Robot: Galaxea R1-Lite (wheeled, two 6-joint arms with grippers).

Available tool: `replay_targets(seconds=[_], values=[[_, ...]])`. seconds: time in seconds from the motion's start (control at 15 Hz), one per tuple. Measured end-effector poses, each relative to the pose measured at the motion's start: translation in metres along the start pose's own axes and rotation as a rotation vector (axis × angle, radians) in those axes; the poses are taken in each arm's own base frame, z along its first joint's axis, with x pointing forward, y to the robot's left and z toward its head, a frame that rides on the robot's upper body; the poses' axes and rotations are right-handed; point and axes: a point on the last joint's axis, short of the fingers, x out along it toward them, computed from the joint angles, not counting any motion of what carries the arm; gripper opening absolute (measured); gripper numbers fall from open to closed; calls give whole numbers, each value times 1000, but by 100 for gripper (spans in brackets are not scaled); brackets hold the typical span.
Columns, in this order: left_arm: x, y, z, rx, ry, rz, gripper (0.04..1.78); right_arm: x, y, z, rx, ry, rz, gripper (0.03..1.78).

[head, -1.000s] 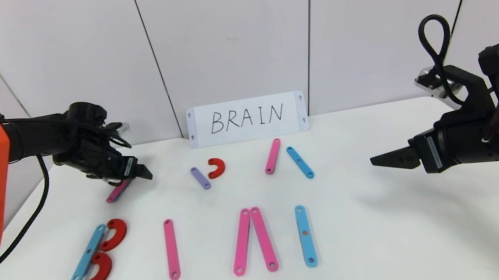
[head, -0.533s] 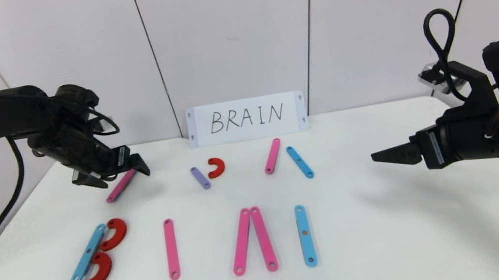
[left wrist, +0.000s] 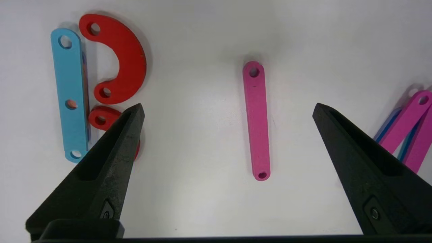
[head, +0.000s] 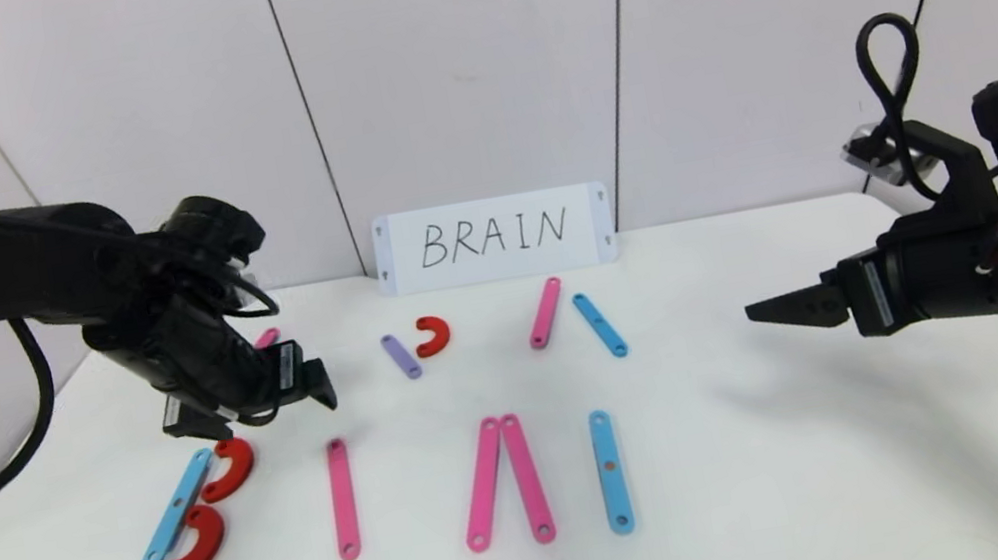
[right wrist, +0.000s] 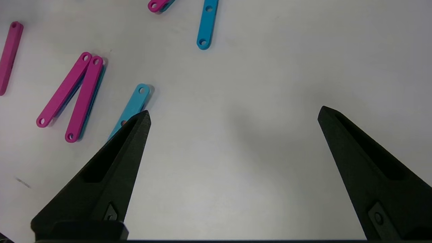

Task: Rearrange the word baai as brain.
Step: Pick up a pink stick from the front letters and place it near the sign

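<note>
Risk here lies with the left gripper (head: 252, 407), spread wide and empty, hovering low over the white tabletop (head: 795, 474) between the letter B and the lone pink flat plastic strip (left wrist: 257, 121) that lies in the front row. One finger (left wrist: 111, 152) hangs right over the lower red C-shaped plastic arc (left wrist: 101, 118) beside the blue flat plastic strip (left wrist: 70, 94); a descent from here could nudge that arc and break the B. Closing on the pink strip off-centre could spin it instead of lifting it. A short pink strip (head: 266, 338) behind the arm is largely hidden. The right gripper (head: 783, 310) hovers open, well apart from the pieces.
</note>
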Motion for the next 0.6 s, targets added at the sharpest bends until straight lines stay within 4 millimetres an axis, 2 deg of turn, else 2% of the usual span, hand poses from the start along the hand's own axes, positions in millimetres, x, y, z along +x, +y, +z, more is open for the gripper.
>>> replay_targets(seconds=[0.33, 0.6], values=[[15, -18, -42, 3, -56, 41, 175, 1, 0, -2, -4, 9, -2, 173], [30, -23, -56, -14, -48, 31, 175, 2, 0, -2, -4, 11, 0, 173]])
